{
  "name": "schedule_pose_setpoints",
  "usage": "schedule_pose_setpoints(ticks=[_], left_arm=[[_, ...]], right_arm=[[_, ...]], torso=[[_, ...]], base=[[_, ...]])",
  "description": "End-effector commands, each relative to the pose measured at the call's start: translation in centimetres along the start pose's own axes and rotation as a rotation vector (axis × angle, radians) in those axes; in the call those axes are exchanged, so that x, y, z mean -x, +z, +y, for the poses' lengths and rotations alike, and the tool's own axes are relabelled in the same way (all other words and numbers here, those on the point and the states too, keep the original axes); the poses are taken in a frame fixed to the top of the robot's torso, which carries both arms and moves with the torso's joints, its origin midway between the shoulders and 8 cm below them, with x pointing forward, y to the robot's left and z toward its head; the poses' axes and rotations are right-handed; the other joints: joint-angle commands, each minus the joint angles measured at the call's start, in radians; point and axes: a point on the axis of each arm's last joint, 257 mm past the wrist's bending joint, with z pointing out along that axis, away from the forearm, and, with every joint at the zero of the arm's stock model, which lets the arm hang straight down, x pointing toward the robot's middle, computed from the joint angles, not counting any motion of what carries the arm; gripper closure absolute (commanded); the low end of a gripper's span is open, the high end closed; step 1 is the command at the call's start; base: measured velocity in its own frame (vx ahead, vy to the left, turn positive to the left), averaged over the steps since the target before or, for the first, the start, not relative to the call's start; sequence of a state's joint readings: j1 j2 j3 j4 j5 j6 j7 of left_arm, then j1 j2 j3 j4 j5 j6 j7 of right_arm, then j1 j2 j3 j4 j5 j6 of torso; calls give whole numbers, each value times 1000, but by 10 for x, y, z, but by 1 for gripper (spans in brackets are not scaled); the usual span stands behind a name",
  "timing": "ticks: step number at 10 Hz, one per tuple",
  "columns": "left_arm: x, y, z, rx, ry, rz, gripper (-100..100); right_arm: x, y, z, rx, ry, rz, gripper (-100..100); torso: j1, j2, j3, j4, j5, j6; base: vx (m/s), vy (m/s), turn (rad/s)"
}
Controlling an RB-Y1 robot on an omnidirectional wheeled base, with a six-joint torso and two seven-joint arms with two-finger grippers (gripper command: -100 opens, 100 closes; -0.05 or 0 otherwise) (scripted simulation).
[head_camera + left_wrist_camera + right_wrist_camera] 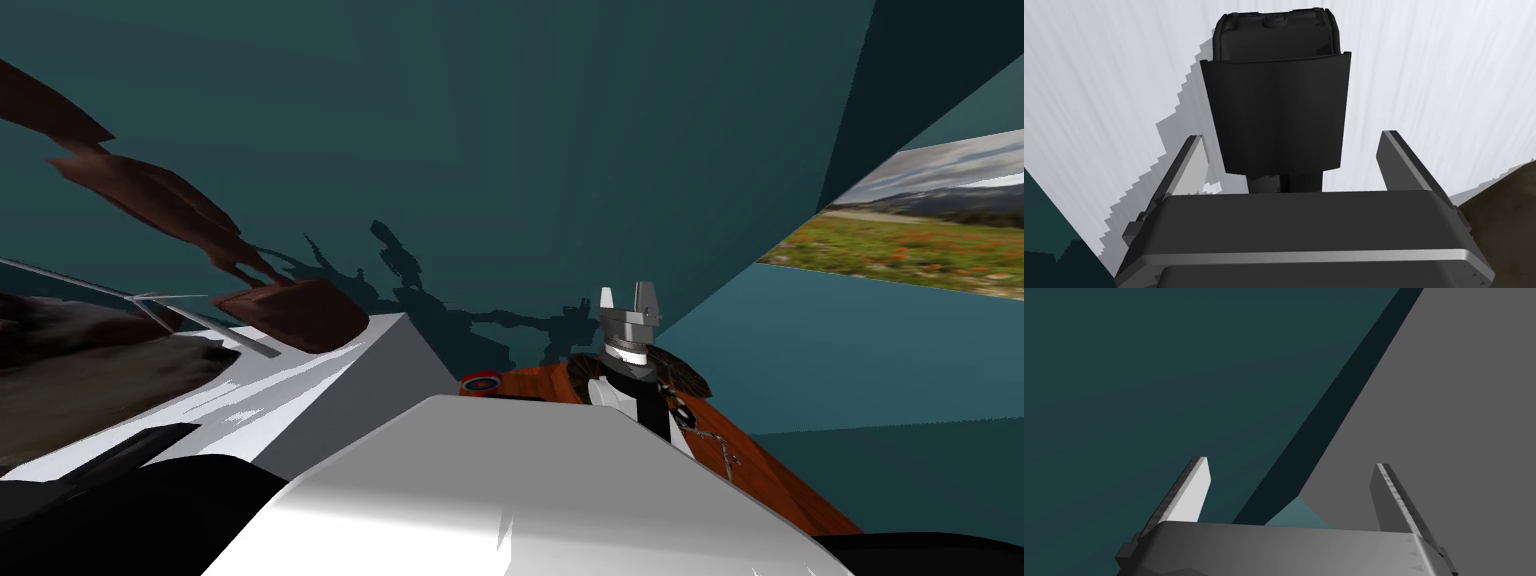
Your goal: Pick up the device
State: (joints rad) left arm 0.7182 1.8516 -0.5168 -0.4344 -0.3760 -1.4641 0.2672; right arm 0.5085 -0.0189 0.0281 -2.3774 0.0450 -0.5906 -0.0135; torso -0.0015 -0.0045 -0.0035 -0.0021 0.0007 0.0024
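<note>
Head view: the right gripper [630, 296] stands raised over a reddish-brown table [775, 475], fingers pointing up, apparently parked clear of the work; a white surface [330, 375] lies on my left.

Left wrist view: the black device [1276, 95] lies on that white surface, straight ahead of the left gripper [1291, 135]; its fingers stand apart, one on each side, touching nothing, seemingly lined up to close on the flanks.

Right wrist view: the right fingers [1191, 488] are spread, holding nothing.

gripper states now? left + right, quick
Left gripper: open, straddling the black device, not gripping it.
Right gripper: open, holding nothing.
</note>
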Motion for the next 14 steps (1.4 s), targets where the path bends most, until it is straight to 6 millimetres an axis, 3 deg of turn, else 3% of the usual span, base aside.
schedule_pose_setpoints(ticks=[1, 3, 4, 5, 8, 9, 13, 14], left_arm=[[-11, 4, 2, 7, 1, 23, -100], [-14, 4, 3, 9, 0, 34, -100], [-5, 4, 1, 0, -5, -1, -100], [-13, 15, 3, -1, -12, -5, -100], [-13, 15, 2, -3, -12, -2, -100], [-13, 15, 3, -2, -12, -4, 100], [-13, 15, 2, -3, -12, -3, 100], [-13, 15, 2, -3, -12, -3, 0]], right_arm=[[0, 0, 0, 0, 0, 0, 0], [0, 0, 0, 0, 0, 0, 0], [0, 0, 0, 0, 0, 0, 0], [0, 0, 0, 0, 0, 0, 0], [0, 0, 0, 0, 0, 0, 0], [0, 0, 0, 0, 0, 0, 0], [0, 0, 0, 0, 0, 0, 0], [0, 0, 0, 0, 0, 0, 0]], torso=[[0, 0, 0, 0, 0, 0], [0, 0, 0, 0, -1, 0], [0, 0, 0, 0, -1, 0], [0, 0, 0, 0, -1, 0], [0, 0, 0, 0, -1, 0], [0, 0, 0, 0, -1, 0], [0, 0, 0, 0, -1, 0], [0, 0, 0, 0, -1, 0]], base=[[1, -1, -24], [0, 0, 0], [0, 0, 0], [2, -1, -46], [0, 0, -6], [0, 0, 0], [0, 0, 0], [0, 0, 0]])
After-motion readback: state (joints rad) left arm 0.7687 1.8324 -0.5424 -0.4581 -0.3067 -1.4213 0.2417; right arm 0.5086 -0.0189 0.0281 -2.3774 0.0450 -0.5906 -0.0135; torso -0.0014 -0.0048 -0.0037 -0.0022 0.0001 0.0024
